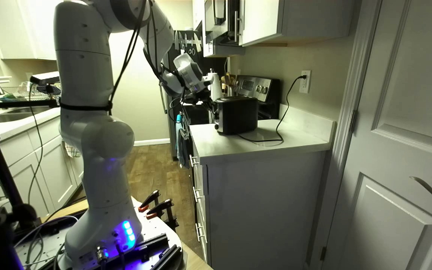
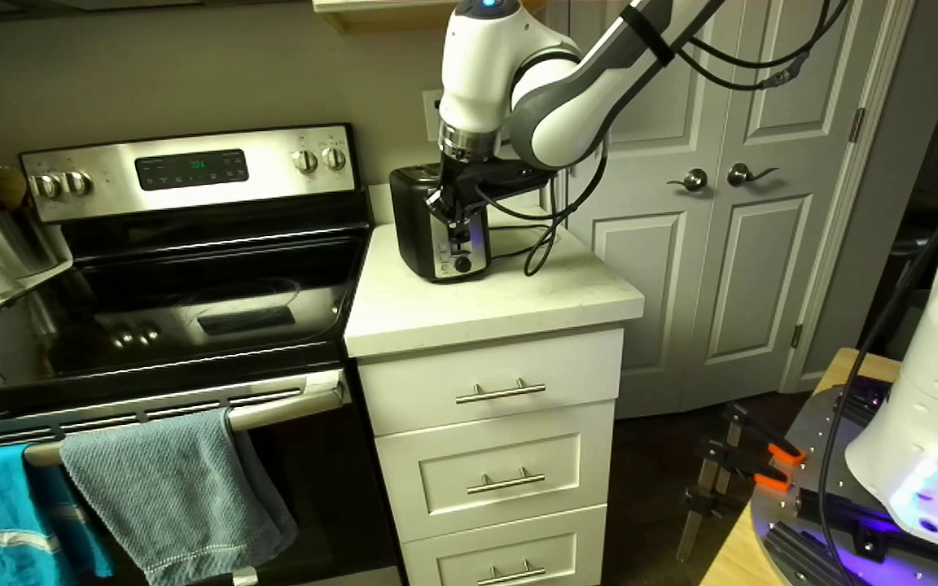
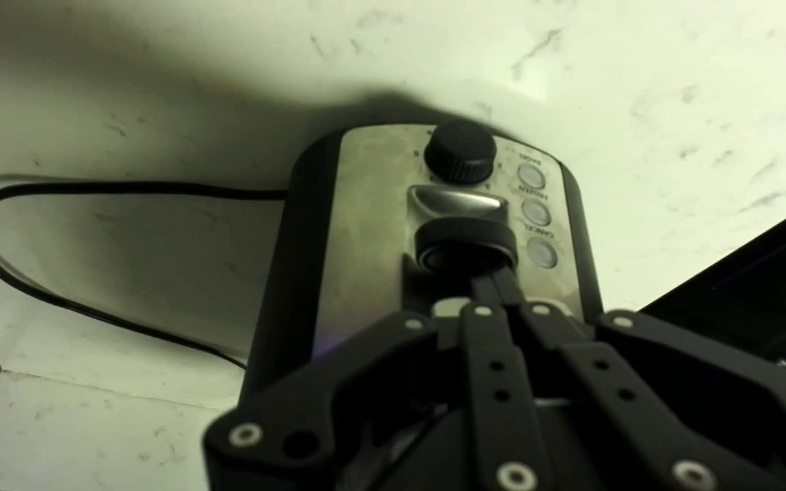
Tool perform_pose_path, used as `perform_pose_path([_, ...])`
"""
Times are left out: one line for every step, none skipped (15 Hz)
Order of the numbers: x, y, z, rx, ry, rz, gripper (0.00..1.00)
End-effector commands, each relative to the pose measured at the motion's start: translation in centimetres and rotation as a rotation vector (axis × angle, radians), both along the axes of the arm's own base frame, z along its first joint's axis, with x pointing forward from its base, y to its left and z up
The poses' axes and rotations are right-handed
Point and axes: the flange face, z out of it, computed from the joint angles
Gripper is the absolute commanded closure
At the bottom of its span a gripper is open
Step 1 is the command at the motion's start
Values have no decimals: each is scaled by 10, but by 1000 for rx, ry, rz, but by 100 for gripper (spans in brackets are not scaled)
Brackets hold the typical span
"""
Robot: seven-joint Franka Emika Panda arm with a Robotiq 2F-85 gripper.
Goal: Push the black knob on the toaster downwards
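Note:
The black toaster (image 1: pixel 240 115) stands on the white counter, also seen in an exterior view (image 2: pixel 416 224). In the wrist view its silver end panel (image 3: pixel 369 225) appears upside down. The black lever knob (image 3: pixel 467 234) sits in its slot close to the round black dial (image 3: pixel 461 153), near the slot's lower end. My gripper (image 3: pixel 495 286) is shut with its fingers together and nothing between them. Its fingertips are at the upper side of the lever knob and look in contact, though the tips are partly hidden in shadow. In an exterior view the gripper (image 2: pixel 458 224) points down in front of the panel.
The power cord (image 3: pixel 127 187) loops on the counter (image 2: pixel 493 305) beside the toaster and runs to the wall outlet (image 1: pixel 305 81). Round buttons (image 3: pixel 536 213) line the panel beside the lever. The stove (image 2: pixel 216 301) adjoins the counter. A wall cabinet (image 1: pixel 309 22) hangs above.

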Motion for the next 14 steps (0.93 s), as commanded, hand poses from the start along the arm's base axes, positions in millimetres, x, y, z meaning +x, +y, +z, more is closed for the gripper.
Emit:
perform_pose_path([2,7,-25,18,-3,1,100])
perform_pose_path([1,8,-26,13,-7,4,100])
perform_pose_path([1,8,-27,10,-12,4,100])
perform_pose_path([1,9,-27,9,-18,2,100])
perform_pose_path([0,9,-28,8,-24,0,100])
perform_pose_path([-1,10,-29,8,-29,-3,100])
perform_pose_path([-1,10,-31,10,-30,-9,100])
perform_pose_path([-3,10,-34,10,-32,-13,100])
perform_pose_path([-4,10,-37,11,-35,-19,100])
perform_pose_path([-5,10,-40,11,-38,-23,100])
perform_pose_path([-5,10,-43,11,-42,-28,100])
perform_pose_path([-6,10,-46,13,-48,-33,100])
perform_pose_path([-6,10,-50,14,-54,-36,100])
perform_pose_path([-6,11,-51,15,-60,-41,100])
